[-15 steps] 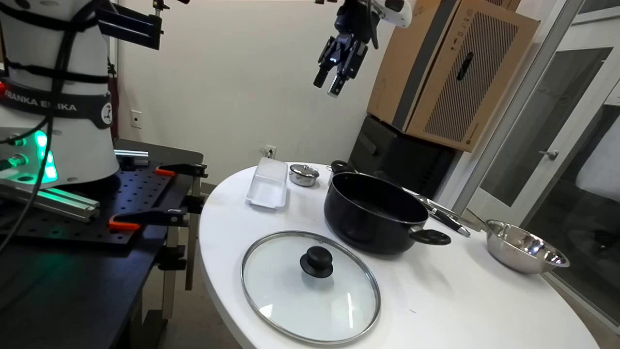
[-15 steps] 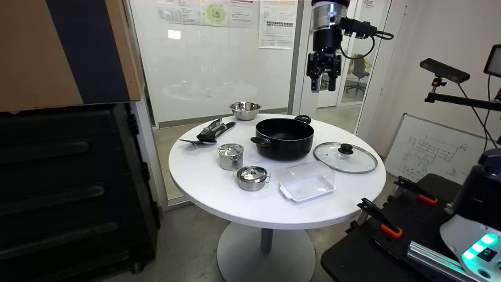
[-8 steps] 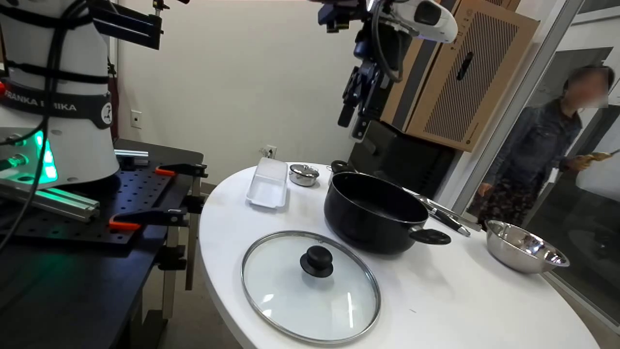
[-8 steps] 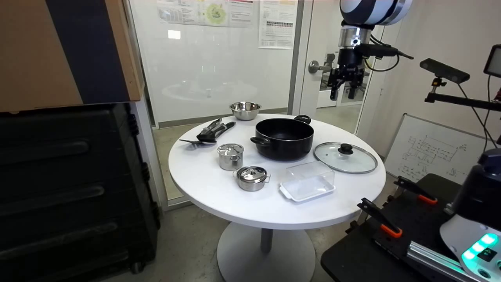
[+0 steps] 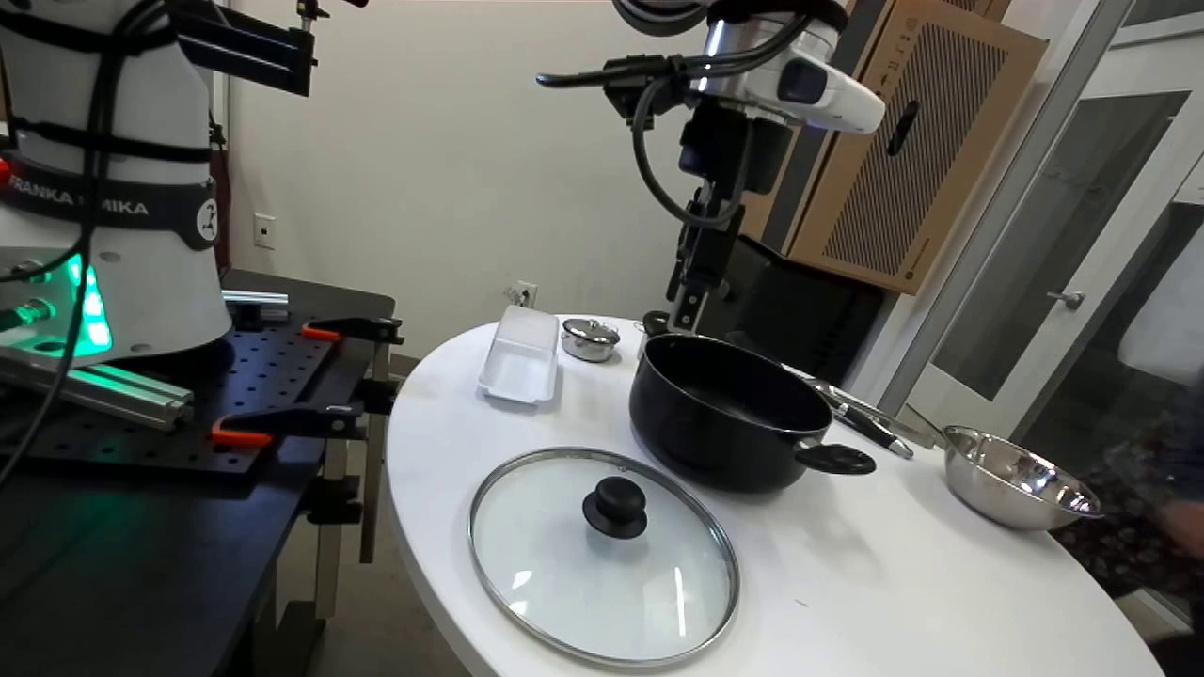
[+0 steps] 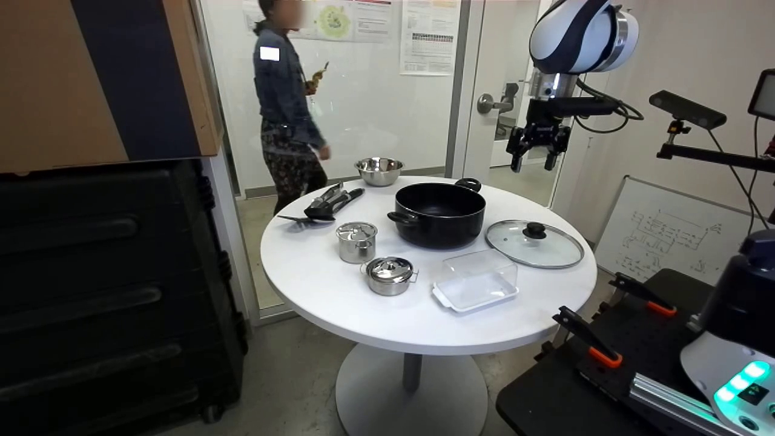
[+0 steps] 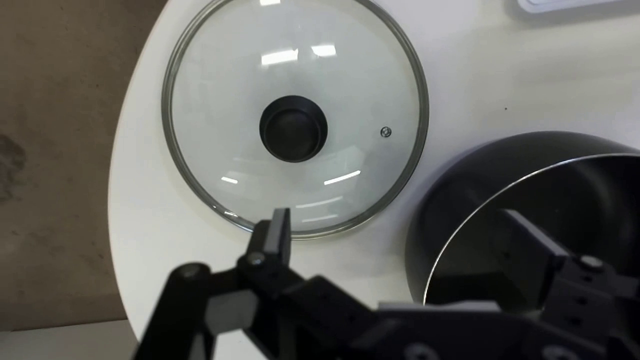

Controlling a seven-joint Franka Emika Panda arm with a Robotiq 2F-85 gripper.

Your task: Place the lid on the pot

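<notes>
The lid, clear glass with a metal rim and black knob, lies flat on the table, knob up, in both exterior views (image 5: 564,574) (image 6: 514,247) and the wrist view (image 7: 350,95). The black pot (image 5: 720,437) stands uncovered beside it; it also shows in an exterior view (image 6: 439,227) and at right in the wrist view (image 7: 445,200). My gripper (image 6: 533,163) is open and empty, pointing down, well above the table. It also shows in an exterior view (image 5: 687,306). In the wrist view the fingers (image 7: 397,222) spread wide, one over the lid's edge, one over the pot.
A clear plastic dish (image 6: 475,290) and two small lidded steel pots (image 6: 357,243) (image 6: 389,280) stand near the pot. Black utensils (image 6: 333,206) and a steel bowl (image 6: 379,174) lie farther off on the round white table (image 6: 327,290). A person (image 6: 287,109) is behind the glass.
My gripper has come down and, in an exterior view, moved right towards above the lid, with the wrist turned. It stays open. The lid and pot have not moved. A person walks past.
</notes>
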